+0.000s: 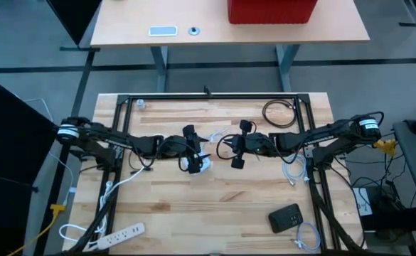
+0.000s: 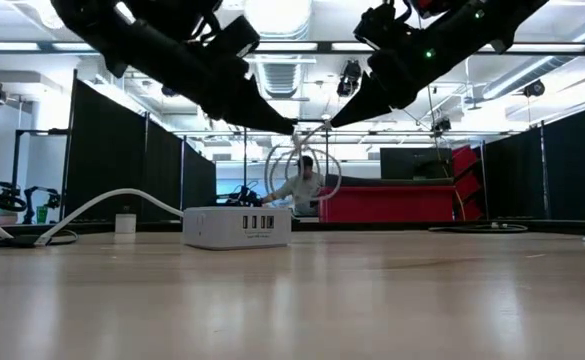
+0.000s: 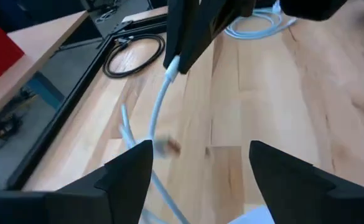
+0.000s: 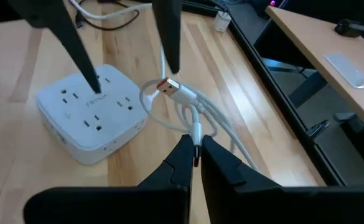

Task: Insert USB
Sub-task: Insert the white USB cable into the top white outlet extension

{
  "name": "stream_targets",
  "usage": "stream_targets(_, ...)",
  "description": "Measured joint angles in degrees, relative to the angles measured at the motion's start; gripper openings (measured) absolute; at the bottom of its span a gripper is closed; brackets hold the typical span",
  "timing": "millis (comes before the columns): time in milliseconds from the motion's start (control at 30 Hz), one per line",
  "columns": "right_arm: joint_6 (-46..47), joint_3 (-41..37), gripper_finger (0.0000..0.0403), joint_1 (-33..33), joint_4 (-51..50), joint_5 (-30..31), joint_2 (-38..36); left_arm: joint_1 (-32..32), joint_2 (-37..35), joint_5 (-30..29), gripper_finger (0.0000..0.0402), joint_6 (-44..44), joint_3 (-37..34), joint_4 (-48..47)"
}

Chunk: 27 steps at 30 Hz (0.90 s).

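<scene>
Left pincer (image 4: 129, 59) open, hovering just above the white square plastic power hub (image 4: 92, 112) on the wooden table (image 1: 215, 206). Right pincer (image 4: 196, 154) pinches the white USB cable (image 4: 210, 121); its orange-tipped plug (image 4: 167, 86) hangs free between both pincers, beside the hub.

Person (image 2: 297, 185) behind cable loop (image 2: 302, 172) too small; charger (image 3: 256, 216) whole in the frame.

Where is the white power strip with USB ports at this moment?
In the high view the white power strip sits near the table's middle, just under the open left gripper, left of the right gripper holding the white USB cable.
</scene>
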Motion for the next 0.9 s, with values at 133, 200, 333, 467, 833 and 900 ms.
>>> stream_targets(133,0.8,0.0,0.0005,0.2,-0.5,-0.2,0.0,0.0,-0.1,0.0,0.026,5.5,3.2,-6.7)
stream_targets(200,1.5,0.0,0.0005,0.2,-0.4,-0.3,0.0,0.0,0.1,-0.1,0.0261,7.8,4.5,-10.9)
stream_targets(333,2.4,0.0,0.0005,0.2,-0.4,-1.8,0.0,0.0,0.2,-1.0,0.0261,8.9,5.7,-18.4)
stream_targets(467,2.5,0.0,0.0005,0.2,-0.5,-3.2,0.0,0.0,0.3,-1.1,0.0261,9.2,5.3,-19.0)
stream_targets(833,2.6,0.0,0.0005,0.2,-0.4,-2.9,0.0,-0.1,6.4,-6.4,0.0261,9.0,5.1,-16.0)
stream_targets(900,2.6,0.0,0.0005,0.2,-0.4,-2.8,0.0,-0.1,7.1,-7.4,0.0261,8.1,5.1,-14.9)
